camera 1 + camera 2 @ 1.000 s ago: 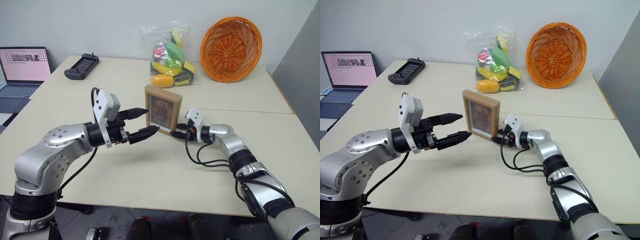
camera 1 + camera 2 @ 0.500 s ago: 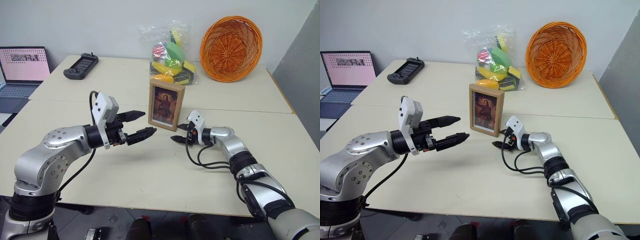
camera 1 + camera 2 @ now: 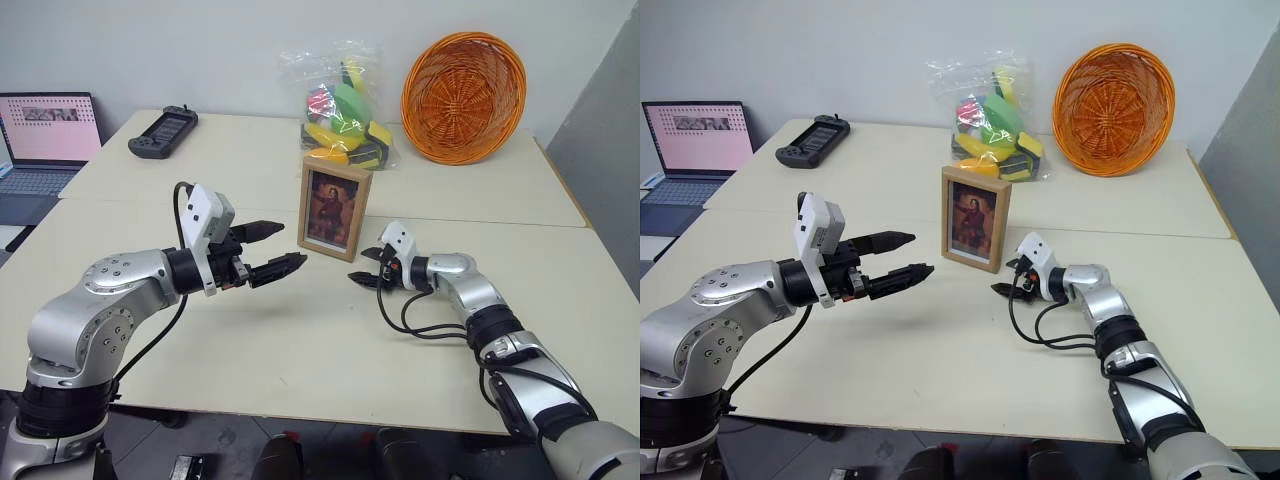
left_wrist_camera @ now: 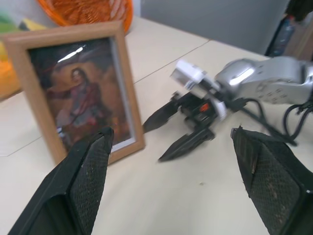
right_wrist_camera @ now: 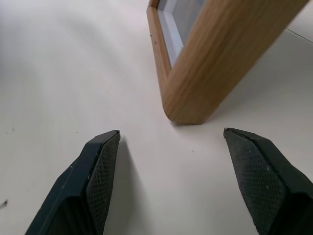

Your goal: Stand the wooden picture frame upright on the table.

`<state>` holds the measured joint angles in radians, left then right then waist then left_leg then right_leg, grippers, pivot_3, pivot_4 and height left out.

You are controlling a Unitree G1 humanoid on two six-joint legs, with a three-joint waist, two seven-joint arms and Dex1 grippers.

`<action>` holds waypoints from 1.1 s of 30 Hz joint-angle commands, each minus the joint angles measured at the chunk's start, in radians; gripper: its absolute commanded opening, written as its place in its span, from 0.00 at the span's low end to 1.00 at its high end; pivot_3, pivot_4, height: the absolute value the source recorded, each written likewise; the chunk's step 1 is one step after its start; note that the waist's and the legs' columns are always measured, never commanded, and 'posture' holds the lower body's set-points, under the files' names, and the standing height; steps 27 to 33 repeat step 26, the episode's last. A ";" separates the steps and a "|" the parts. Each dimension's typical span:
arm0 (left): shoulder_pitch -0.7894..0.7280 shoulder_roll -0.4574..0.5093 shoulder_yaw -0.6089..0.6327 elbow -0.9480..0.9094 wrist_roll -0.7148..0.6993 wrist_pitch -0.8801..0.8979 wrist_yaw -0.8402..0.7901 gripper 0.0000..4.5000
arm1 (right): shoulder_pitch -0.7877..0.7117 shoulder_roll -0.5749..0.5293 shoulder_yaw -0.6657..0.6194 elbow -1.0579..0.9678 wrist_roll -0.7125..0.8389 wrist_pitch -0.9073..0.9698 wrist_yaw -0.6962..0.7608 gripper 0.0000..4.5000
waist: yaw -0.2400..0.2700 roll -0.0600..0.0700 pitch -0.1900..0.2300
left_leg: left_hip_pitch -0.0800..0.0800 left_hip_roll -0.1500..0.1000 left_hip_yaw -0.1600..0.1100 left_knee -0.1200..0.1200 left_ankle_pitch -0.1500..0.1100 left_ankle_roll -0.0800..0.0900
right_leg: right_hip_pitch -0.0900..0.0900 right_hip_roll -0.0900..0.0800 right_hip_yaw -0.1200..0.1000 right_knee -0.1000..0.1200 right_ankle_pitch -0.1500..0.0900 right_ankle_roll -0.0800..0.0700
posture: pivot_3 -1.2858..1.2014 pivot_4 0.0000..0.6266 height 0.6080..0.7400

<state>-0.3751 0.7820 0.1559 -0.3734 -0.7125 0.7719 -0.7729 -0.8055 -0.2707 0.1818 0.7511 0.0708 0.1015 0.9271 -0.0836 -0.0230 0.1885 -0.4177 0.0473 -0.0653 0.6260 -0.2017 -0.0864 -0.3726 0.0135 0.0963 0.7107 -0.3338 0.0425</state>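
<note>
On the table (image 3: 300,340), the wooden picture frame (image 3: 333,210) stands upright, untouched

Pale grey wall (image 3: 200,50) behind – darker grey panel (image 3: 600,170) at right – evenly lit

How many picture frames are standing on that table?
1. The small light-wood picture frame with a dark portrait stands upright mid-table on the pale cream tabletop, between the robot's two open claws, in front of the clear bag of colourful toys.
</note>
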 commanded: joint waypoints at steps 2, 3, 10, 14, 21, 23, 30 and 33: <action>0.007 -0.017 0.012 -0.002 0.011 0.012 0.039 0.83 | 0.065 -0.035 -0.064 -0.164 0.026 0.083 -0.070 0.81 | 0.001 0.000 0.000 | 0.000 0.000 0.000 -0.001 0.000 0.000 | 0.000 0.000 0.000 0.000 0.000 0.000 | 0.52 0.24 1.00; 0.007 -0.026 0.015 0.001 0.012 0.020 0.057 0.83 | 0.086 -0.040 -0.080 -0.209 0.040 0.118 -0.084 0.81 | 0.001 0.000 0.000 | 0.000 0.000 0.000 -0.001 0.000 0.000 | 0.000 0.000 0.000 -0.001 0.000 0.000 | 0.52 0.24 1.00; 0.019 -0.080 0.055 -0.008 -0.040 0.046 0.099 0.48 | 0.305 -0.069 -0.182 -0.646 0.149 0.361 -0.184 0.47 | 0.006 0.000 0.000 | -0.002 0.000 -0.001 -0.002 0.000 0.000 | -0.001 0.000 0.000 -0.003 0.000 0.000 | 0.52 0.24 1.00; 0.013 -0.111 0.045 0.003 -0.011 0.052 0.167 0.29 | 0.392 -0.063 -0.224 -0.772 0.151 0.478 -0.306 0.28 | 0.003 0.000 0.000 | -0.002 0.000 0.000 -0.002 0.000 0.000 | -0.001 0.000 0.000 -0.003 0.000 0.000 | 0.52 0.24 1.00; 0.051 -0.136 0.022 0.000 0.123 -0.127 0.173 0.26 | 0.511 -0.062 -0.300 -0.899 0.216 0.545 -0.388 0.28 | 0.005 0.000 0.000 | -0.002 0.000 0.000 -0.003 0.000 0.000 | -0.001 0.000 0.001 -0.004 0.000 0.000 | 0.52 0.24 1.00; 0.051 -0.140 0.033 0.001 0.096 -0.120 0.151 0.26 | 0.520 -0.056 -0.310 -0.903 0.228 0.563 -0.405 0.28 | 0.004 0.000 0.000 | -0.003 0.000 0.000 -0.003 0.000 0.000 | -0.001 0.000 0.001 -0.005 0.000 0.000 | 0.52 0.24 1.00; 0.048 -0.105 -0.004 0.002 0.124 -0.100 0.132 0.26 | 0.528 -0.031 -0.339 -0.905 0.261 0.593 -0.441 0.28 | 0.003 0.000 0.000 | -0.002 0.000 0.001 -0.003 0.000 0.000 | -0.001 0.000 0.001 -0.005 0.000 0.000 | 0.52 0.24 1.00; 0.048 -0.105 -0.004 0.002 0.124 -0.100 0.132 0.26 | 0.528 -0.031 -0.339 -0.905 0.261 0.593 -0.441 0.28 | 0.003 0.000 0.000 | -0.002 0.000 0.001 -0.003 0.000 0.000 | -0.001 0.000 0.001 -0.005 0.000 0.000 | 0.52 0.24 1.00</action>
